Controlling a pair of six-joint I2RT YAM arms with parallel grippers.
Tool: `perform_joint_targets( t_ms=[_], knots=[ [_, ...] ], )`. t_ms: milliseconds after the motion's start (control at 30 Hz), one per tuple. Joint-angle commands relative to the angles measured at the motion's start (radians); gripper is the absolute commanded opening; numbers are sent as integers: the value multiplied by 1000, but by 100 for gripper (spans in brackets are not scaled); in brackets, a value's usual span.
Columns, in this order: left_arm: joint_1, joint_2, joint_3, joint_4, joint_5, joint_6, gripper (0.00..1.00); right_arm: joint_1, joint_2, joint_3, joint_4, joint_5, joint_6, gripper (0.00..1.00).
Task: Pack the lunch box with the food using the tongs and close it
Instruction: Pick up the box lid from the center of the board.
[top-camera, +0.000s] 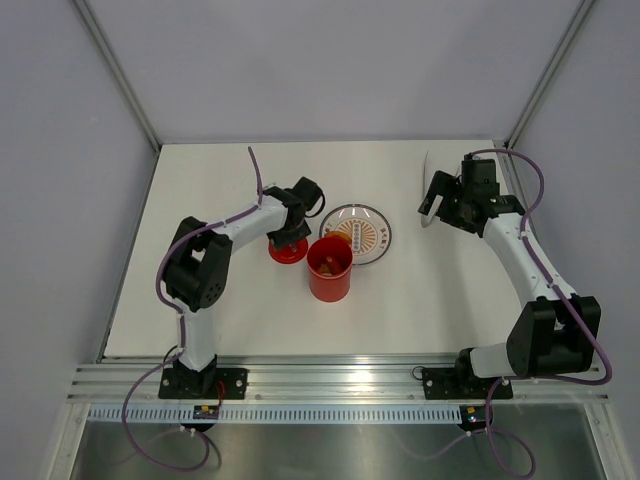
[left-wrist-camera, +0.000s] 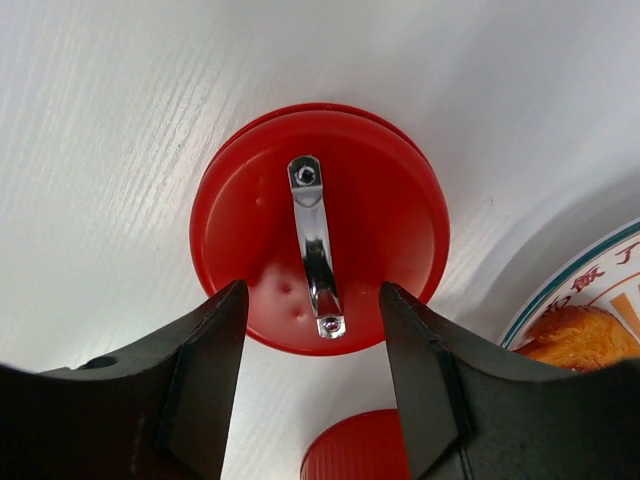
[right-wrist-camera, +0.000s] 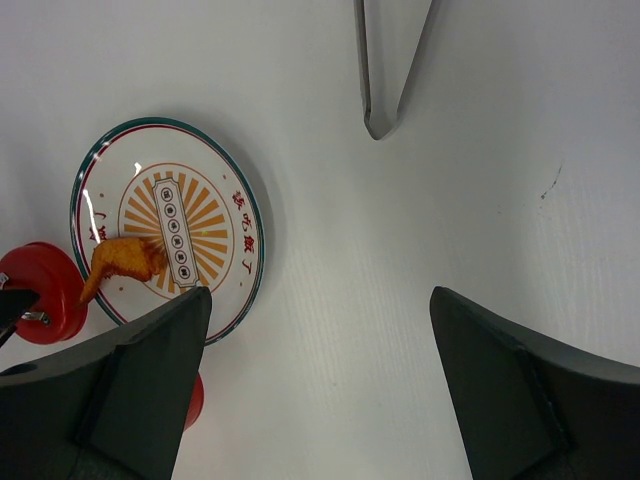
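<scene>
Left fingers (left-wrist-camera: 200, 380) apart, straddling chrome handle (left-wrist-camera: 313, 240) of red lid (left-wrist-camera: 385, 215) on tabletop (top-camera: 440, 300). Right fingers (right-wrist-camera: 140, 370) wide apart, empty; tongs (right-wrist-camera: 375, 125) lie beyond them. Lunch box (top-camera: 329, 272) stands open beside plate (right-wrist-camera: 228, 275). Watch: fried piece (right-wrist-camera: 125, 260) sits on plate; cap now and you shut it out.

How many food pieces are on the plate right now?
1: an orange-brown fried piece on the plate's side toward the red lid. More food shows inside the lunch box, too hidden to count.

The open red lunch box (top-camera: 329, 270) stands upright just beside the plate's (top-camera: 381, 238) near edge. Its lid (left-wrist-camera: 320, 225) lies flat left of the plate, a fried piece (right-wrist-camera: 125, 262) lies on the plate, and grey tongs (right-wrist-camera: 385, 70) lie well to its right.
</scene>
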Motion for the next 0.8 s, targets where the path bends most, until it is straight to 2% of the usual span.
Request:
perform_joint_targets(
  t_ms=[0, 67, 200, 300, 400, 433, 533, 567, 700, 767],
  knots=[
    [6, -11, -5, 56, -60, 58, 59, -1, -23, 2, 14, -24, -5, 98],
    [7, 2, 10, 51, -58, 66, 57, -1, -26, 0, 11, -21, -8, 98],
    [9, 19, 15, 59, -61, 64, 45, -1, -31, -3, 6, -18, -6, 98],
    [14, 29, 16, 62, -63, 63, 42, -1, -34, -3, 3, -17, -8, 98],
    [23, 35, 10, 68, -60, 69, 33, -1, -35, -3, 3, -17, -9, 98],
    [26, 33, 6, 73, -57, 76, 25, -1, -37, -1, 3, -17, -6, 98],
    [34, 4, -17, 91, -49, 115, 10, -1, -43, -7, 3, -11, -6, 98],
    [34, -22, -20, 96, -51, 132, 0, -1, -48, -7, 1, -11, -3, 98],
    [34, -135, -16, 24, -60, 272, 0, -1, -71, -14, -14, -1, -5, 98],
    [34, -198, -14, -5, -46, 398, 0, -2, -87, -15, -22, 2, -6, 98]
  ],
)
